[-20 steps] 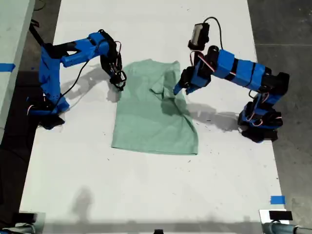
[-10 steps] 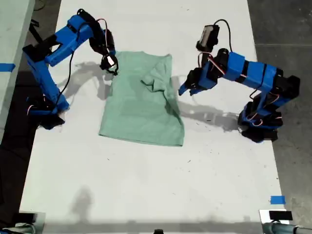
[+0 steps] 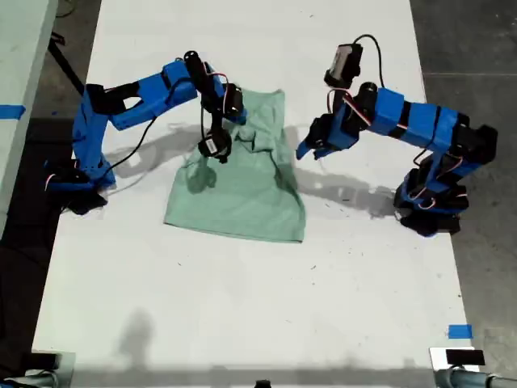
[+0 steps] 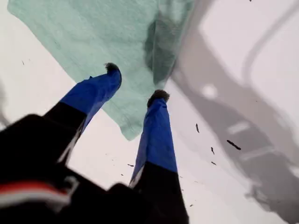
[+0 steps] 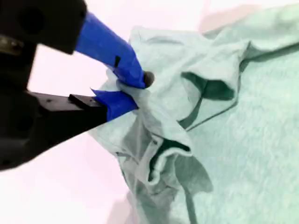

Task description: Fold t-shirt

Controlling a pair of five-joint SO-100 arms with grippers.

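My second gripper (image 5: 133, 93) pinches a bunched t-shirt (image 3: 242, 182) fold; my first gripper (image 4: 135, 88) hangs spread above its edge on the white bench (image 3: 242, 307).

My first gripper (image 4: 135, 81) hangs with jaws apart; my second gripper (image 5: 133, 91) seems pinched nearly closed, both arms reaching inward

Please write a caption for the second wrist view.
My second gripper pinches a fold of the mint t-shirt.
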